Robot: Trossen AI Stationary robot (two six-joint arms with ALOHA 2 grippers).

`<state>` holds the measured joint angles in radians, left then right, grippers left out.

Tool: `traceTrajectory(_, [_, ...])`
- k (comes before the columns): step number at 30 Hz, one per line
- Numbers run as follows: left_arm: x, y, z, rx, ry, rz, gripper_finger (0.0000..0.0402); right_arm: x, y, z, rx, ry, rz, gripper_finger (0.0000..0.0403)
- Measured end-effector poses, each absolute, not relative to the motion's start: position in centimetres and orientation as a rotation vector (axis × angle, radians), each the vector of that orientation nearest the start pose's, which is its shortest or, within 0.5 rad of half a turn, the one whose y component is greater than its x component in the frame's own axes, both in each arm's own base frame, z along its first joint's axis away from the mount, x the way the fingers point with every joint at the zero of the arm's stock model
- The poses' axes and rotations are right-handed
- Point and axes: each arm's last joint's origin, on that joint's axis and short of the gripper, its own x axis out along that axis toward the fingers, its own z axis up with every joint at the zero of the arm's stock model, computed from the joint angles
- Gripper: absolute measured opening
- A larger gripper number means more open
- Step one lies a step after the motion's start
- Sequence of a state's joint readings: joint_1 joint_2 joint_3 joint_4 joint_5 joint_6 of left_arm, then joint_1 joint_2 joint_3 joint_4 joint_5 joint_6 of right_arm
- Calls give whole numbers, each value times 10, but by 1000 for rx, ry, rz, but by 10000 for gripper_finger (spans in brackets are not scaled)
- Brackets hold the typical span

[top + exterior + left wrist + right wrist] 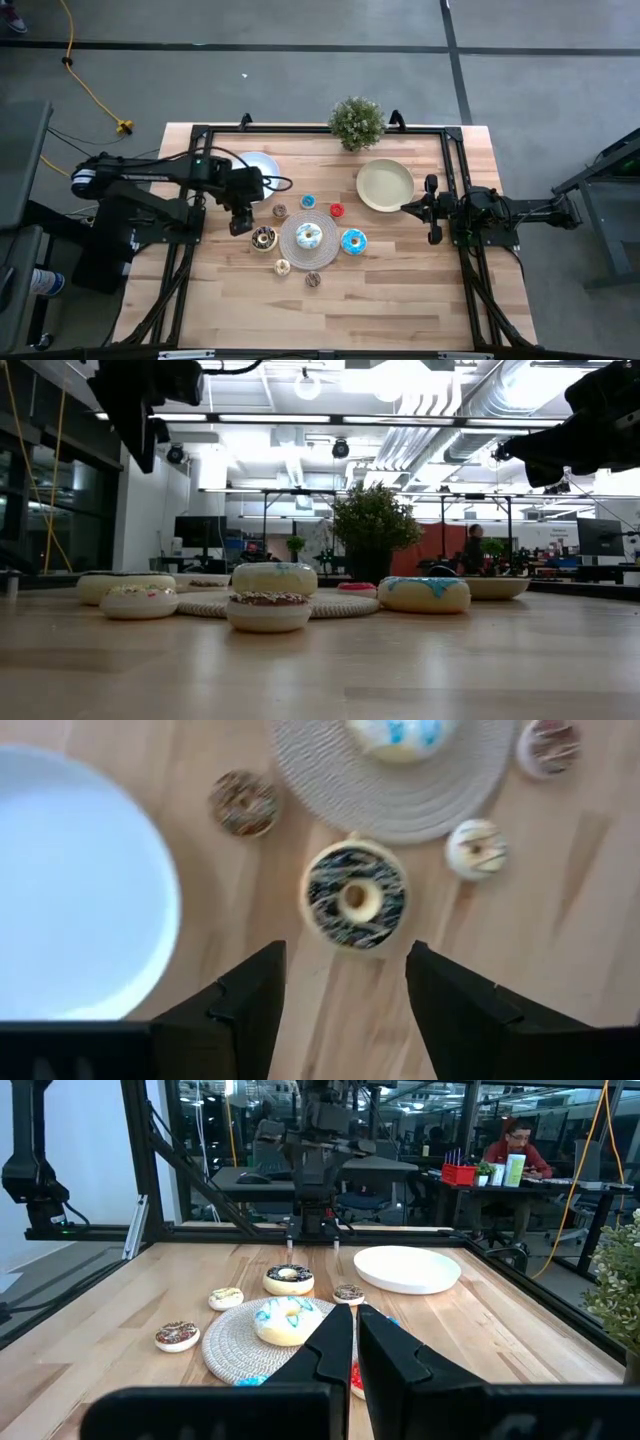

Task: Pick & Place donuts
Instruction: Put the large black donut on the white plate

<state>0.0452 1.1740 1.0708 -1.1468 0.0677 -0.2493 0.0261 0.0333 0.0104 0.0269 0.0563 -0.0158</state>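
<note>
Several small toy donuts lie around a round woven mat (308, 240). A white-and-blue donut (308, 236) rests on the mat. A dark-iced donut (355, 897) lies flat on the table by the mat's left rim. My left gripper (345, 982) hangs open above the table, pointing steeply down. Its fingers stand just short of the dark-iced donut (289, 1278) and touch nothing. My right gripper (355, 1342) waits shut and level at the table's right side (432, 210).
A white plate (258, 166) lies far-left beside my left arm, and a cream-yellow plate (385, 184) lies far-right. A potted plant (357, 122) stands at the far edge. Blue (353, 241), red (337, 210), tan (283, 267) and brown (313, 279) donuts surround the mat.
</note>
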Motion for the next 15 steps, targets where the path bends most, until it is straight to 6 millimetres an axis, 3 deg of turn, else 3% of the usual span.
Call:
traceTrajectory(5, [205, 8, 277, -346, 1358, 249, 200, 99, 1, 167, -16, -3, -31, 12])
traceTrajectory(15, [242, 10, 240, -502, 1431, 415, 200, 99, 1, 167, -16, -4, -30, 12])
